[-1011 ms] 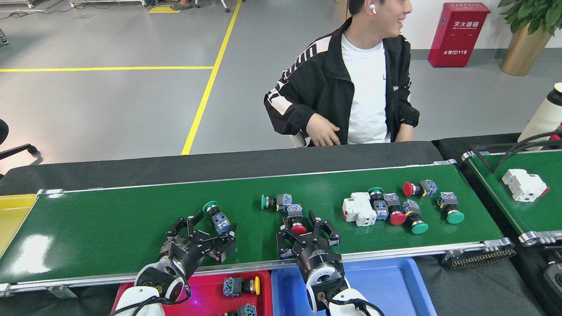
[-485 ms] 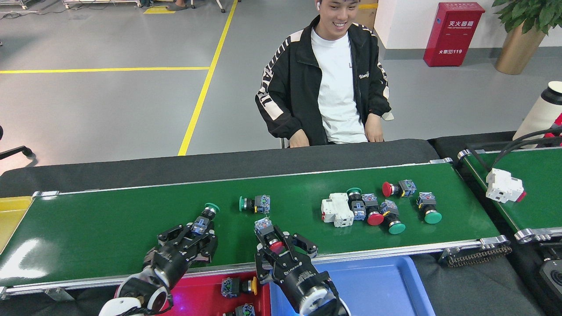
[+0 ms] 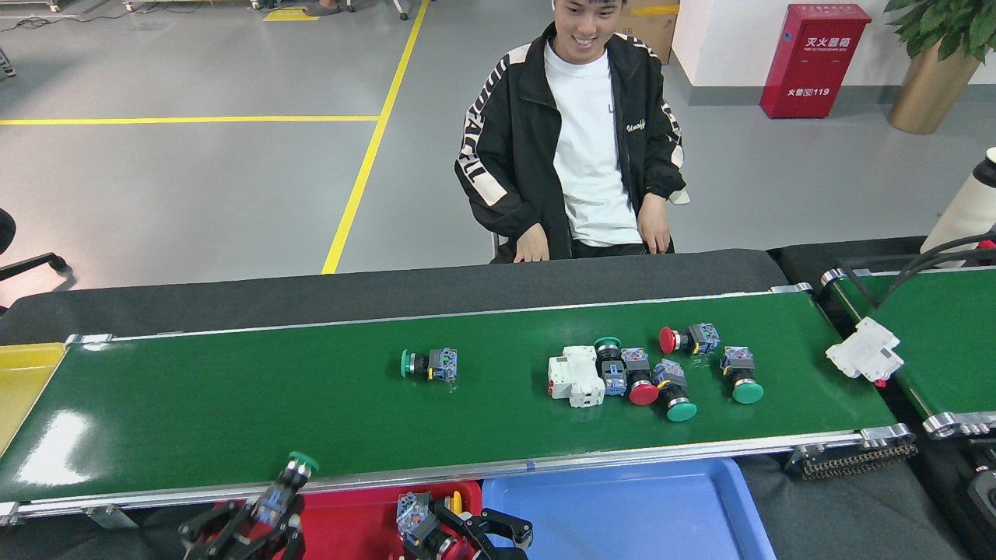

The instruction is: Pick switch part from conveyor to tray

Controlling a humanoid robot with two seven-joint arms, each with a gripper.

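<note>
With both grippers low in the frame — left gripper (image 3: 261, 517) clamping a green-capped switch (image 3: 289, 482), right gripper (image 3: 447, 537) already open — release only once fully above the red tray (image 3: 350, 513).

A factory floor: grey painted floor with yellow lines (image 3: 366, 159), a green conveyor (image 3: 233, 397), and a red fire-extinguisher box (image 3: 813, 58)

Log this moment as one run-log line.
left gripper: shut on green-capped switch | right gripper: open, over red tray | conveyor: more parts waiting | blue tray: empty
</note>
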